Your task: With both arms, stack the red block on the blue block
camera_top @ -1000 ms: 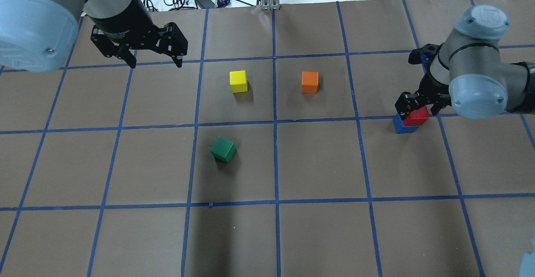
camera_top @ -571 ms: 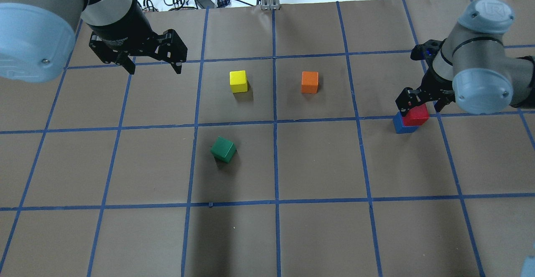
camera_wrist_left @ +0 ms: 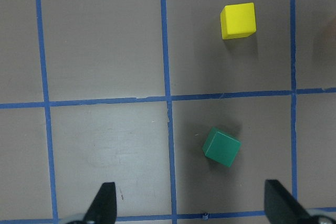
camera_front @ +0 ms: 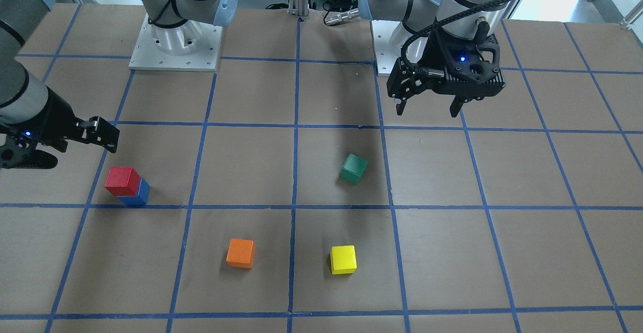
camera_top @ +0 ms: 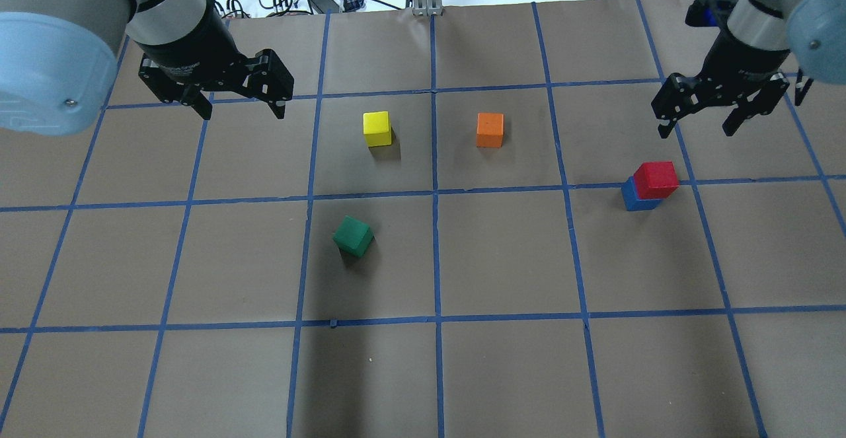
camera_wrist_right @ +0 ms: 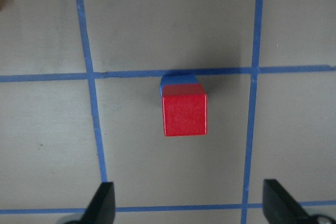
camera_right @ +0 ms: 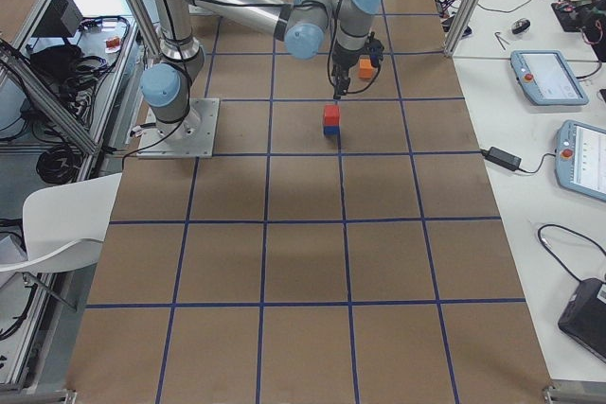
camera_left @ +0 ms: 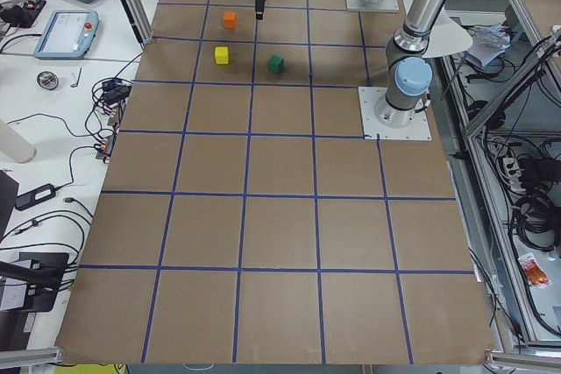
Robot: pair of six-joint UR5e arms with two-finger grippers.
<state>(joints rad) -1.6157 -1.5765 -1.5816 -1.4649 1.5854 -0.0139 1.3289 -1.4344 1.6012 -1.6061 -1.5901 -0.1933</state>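
Note:
The red block (camera_top: 655, 179) sits on top of the blue block (camera_top: 636, 200), slightly offset, on the right side of the table. The stack also shows in the front view, red block (camera_front: 122, 181) on blue block (camera_front: 139, 195), and in the right wrist view (camera_wrist_right: 184, 115). My right gripper (camera_top: 696, 127) is open and empty, raised above the stack. My left gripper (camera_top: 243, 111) is open and empty, hovering over the far left of the table.
A yellow cube (camera_top: 377, 128) and an orange cube (camera_top: 490, 129) stand in the middle far row. A green cube (camera_top: 353, 236) lies turned at an angle nearer the robot. The table is brown paper with a grid of blue tape.
My right gripper was down around the red block; it has let go and lifted almost straight up. The stack stays put. My left gripper barely shifted.

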